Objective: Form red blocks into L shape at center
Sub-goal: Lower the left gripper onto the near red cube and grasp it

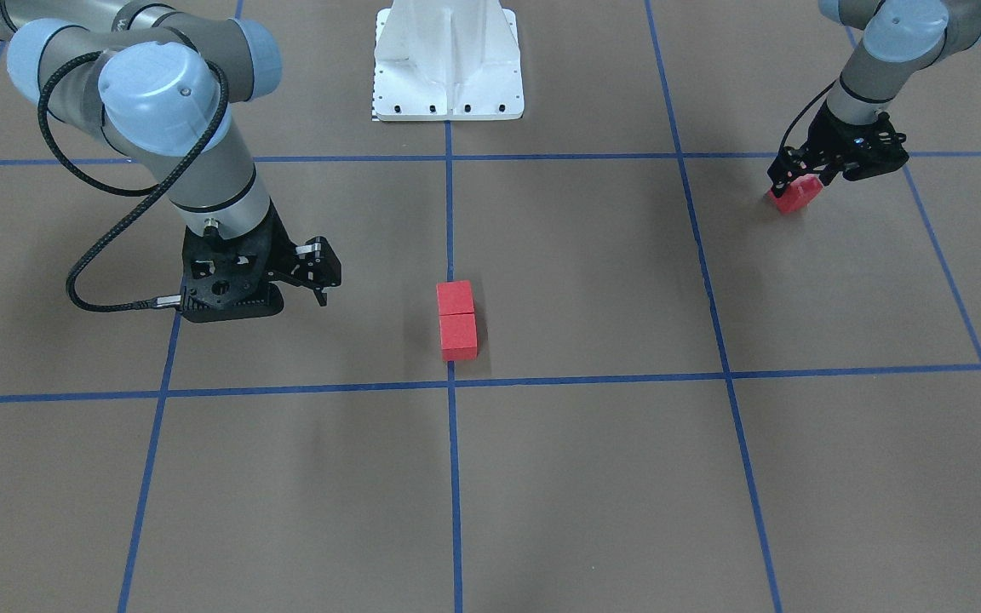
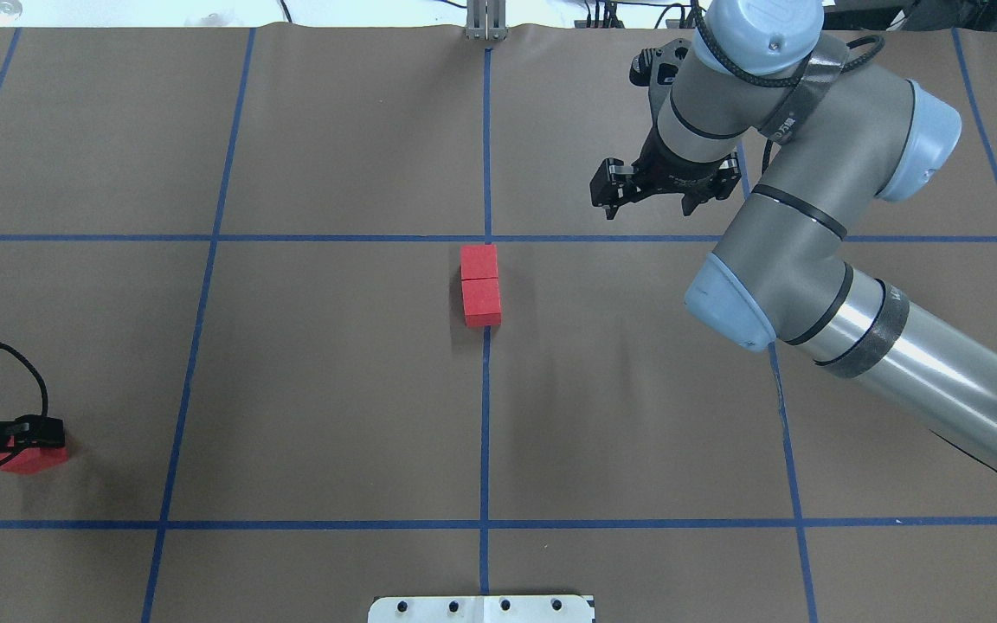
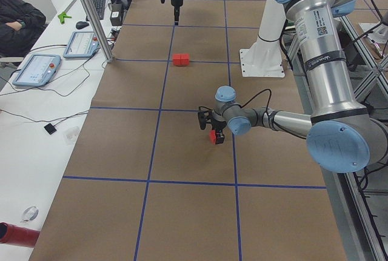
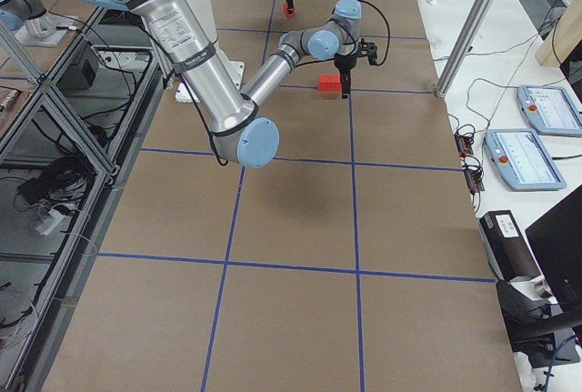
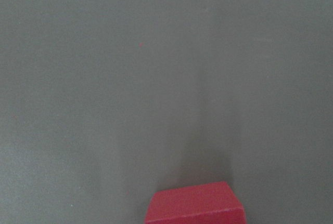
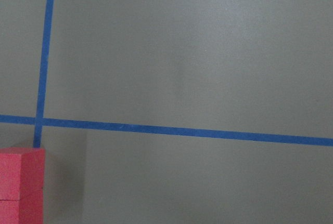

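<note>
The pair of red blocks point(image 2: 480, 282) lies at the center point(image 2: 526, 264). The two cubes touch face to face in a short straight row. The row sits on the blue tape line that runs out from the white base plate point(image 1: 448, 85), just on the robot's side of the middle crossing. The third red block point(image 1: 795, 197) is well apart from them, far out on the robot's left. The left gripper point(image 1: 801, 183) is closing on it, and it looks a little tilted. The right gripper point(image 2: 647, 206) hangs on the other side of the pair, beyond the crossing. Its jaws seem to stand apart with nothing between them.

The surface is matte brown paper point(image 1: 593, 477), divided into large squares by blue tape lines point(image 1: 584, 379).

Only the two side views show the room. In the exterior left view a white side table point(image 3: 36, 128) runs along the paper and carries tablets point(image 3: 36, 69) and cables. Aluminium posts point(image 3: 91, 13) stand at its edge, and a person in dark clothes point(image 3: 18, 16) sits at the far corner.

The left wrist view shows only bare paper and the top of the third cube at its bottom edge. The right wrist view shows the tape crossing and the pair in its lower left corner. Neither wrist view shows any fingers.
</note>
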Motion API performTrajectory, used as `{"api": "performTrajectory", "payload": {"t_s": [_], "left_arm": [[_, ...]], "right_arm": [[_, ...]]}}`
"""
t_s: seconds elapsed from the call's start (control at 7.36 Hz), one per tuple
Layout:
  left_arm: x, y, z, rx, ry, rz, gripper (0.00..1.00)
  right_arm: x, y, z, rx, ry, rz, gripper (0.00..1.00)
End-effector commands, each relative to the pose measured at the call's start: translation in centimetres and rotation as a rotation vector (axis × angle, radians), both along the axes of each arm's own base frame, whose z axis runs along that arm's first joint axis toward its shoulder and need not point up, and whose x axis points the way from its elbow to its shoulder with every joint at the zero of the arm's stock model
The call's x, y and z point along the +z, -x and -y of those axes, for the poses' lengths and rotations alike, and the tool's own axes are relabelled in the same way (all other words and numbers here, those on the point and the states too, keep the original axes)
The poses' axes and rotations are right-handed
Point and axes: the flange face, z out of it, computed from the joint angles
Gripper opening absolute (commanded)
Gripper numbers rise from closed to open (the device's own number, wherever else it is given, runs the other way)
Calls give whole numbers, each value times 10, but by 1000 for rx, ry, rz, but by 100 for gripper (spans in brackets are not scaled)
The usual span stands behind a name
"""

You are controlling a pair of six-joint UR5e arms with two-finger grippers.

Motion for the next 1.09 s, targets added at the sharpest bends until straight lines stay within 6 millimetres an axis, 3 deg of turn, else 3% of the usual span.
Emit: {"api": "performTrajectory", "payload": {"t_s": [0.0, 0.14, 0.41, 0.54, 0.81, 0.95], "left_arm": [[-10, 5, 2, -10, -13, -14, 28], [-20, 9, 2, -11, -21, -29, 0], [-56, 20, 14, -39, -21, -72, 0], [-81, 13, 28, -52, -12, -72, 0], [-173, -28, 98, -100, 59, -63, 0], [-226, -49, 123, -138, 106, -43, 0]], "right_arm": [[0, 0, 0, 3, 3, 1, 99], [2, 0, 0, 2, 4, -2, 99], [3, 0, 0, 1, 4, -3, 99], [9, 0, 0, -4, 4, -11, 99], [19, -4, 0, -17, -6, -26, 99], [29, -19, 3, -20, -22, -36, 99]]}}
